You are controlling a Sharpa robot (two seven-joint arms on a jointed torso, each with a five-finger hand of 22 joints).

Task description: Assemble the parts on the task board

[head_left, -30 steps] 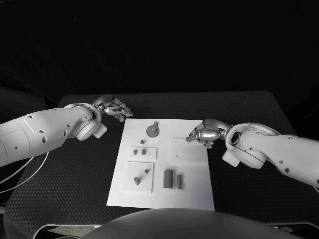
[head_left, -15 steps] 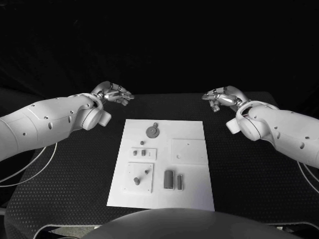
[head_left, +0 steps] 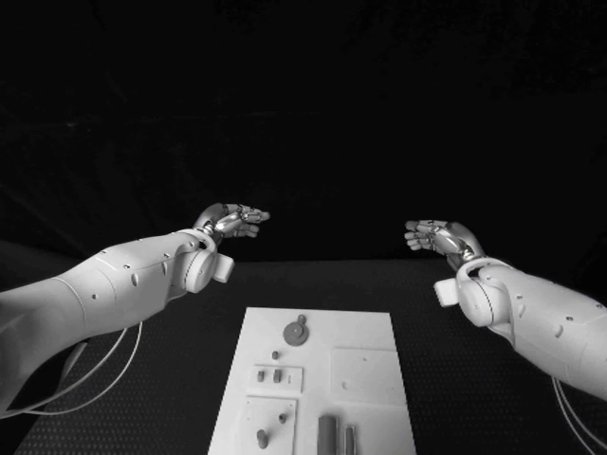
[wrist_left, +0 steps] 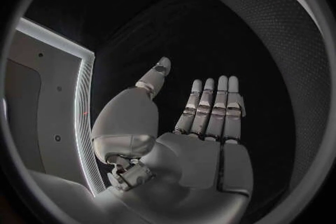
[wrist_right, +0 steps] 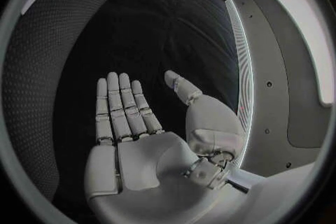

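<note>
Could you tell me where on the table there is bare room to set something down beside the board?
Bare black table lies left of the board, under the left arm, and another strip right of it, under the right arm. A band behind the board's far edge is bare too. The board's left half is crowded with parts. Both robot hands, left and right, are raised and empty.

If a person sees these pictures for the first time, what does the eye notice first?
First, the two white arms raised beyond the far end of the table, each silver robot hand held open and empty: the left robot hand and the right robot hand. Next, the white task board on the black table, between the arms, with small grey parts on it.
</note>
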